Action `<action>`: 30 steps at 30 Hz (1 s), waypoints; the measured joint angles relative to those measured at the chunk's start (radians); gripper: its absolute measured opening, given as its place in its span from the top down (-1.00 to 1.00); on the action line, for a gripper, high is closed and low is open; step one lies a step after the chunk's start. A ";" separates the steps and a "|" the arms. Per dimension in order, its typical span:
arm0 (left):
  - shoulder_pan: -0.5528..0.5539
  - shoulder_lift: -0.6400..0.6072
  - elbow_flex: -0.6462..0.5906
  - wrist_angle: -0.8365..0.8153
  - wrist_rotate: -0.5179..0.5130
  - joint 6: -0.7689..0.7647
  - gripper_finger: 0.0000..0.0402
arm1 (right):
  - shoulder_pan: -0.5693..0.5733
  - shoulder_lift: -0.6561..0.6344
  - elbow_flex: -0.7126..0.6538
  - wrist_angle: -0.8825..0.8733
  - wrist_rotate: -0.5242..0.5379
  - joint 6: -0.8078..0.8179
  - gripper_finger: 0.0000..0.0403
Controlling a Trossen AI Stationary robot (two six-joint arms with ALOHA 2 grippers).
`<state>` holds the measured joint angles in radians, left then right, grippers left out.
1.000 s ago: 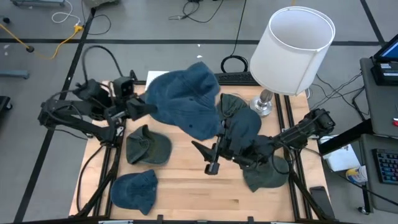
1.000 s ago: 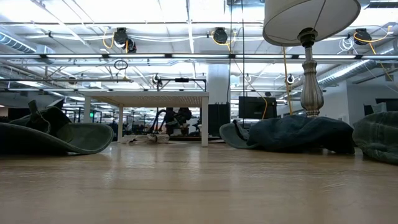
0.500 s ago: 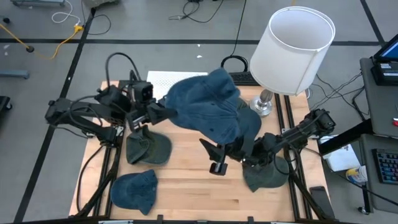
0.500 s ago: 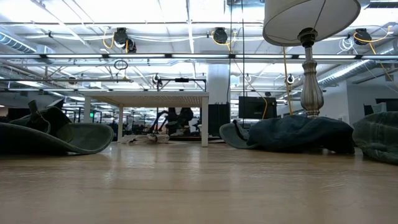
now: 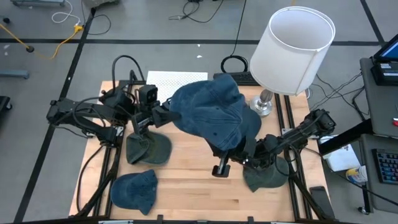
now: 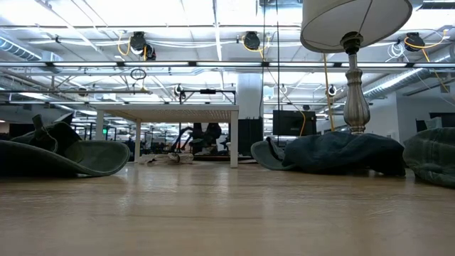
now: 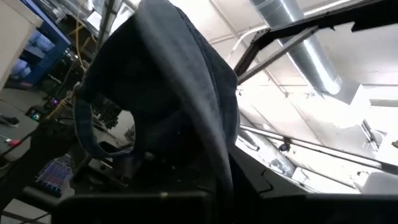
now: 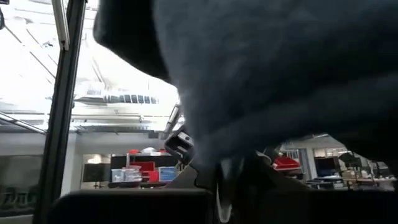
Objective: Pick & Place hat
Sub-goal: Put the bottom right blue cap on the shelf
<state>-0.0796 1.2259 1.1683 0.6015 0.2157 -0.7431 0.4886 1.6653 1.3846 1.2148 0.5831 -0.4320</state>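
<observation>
A big blue denim hat is up in the air over the middle of the table, and it fills the left wrist view. My left gripper is shut on its left edge. My right gripper is below the hat's right part, mostly covered by it; the hat also fills the right wrist view. Whether the hat rests on the right gripper I cannot tell. My left gripper holds the blue hat by its brim edge on the hat's left side, pinched between the two fingers. The fingers come in about level from the table's left. The hat is lifted clear of the table and droops from the hold toward the right.
A green hat and a small blue hat lie at the near left. Another green hat lies under the right arm. A lamp with a white shade stands at the far right on its base. The hats also show lying flat in the low view.
My left gripper has carried the blue hat toward the table's right edge, still clear of the table. The hat now covers most of my right gripper, whose two spread fingers showed before. My right gripper has shifted slightly toward the right.
</observation>
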 joint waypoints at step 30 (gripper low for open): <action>0.006 -0.363 0.000 -0.701 -0.061 1.117 -0.34 | -0.003 -0.260 0.000 -0.990 0.100 1.050 0.98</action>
<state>-0.0734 0.8624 1.1686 -0.0991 0.1547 0.3735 0.4851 1.4048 1.3846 0.2249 0.6829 0.6178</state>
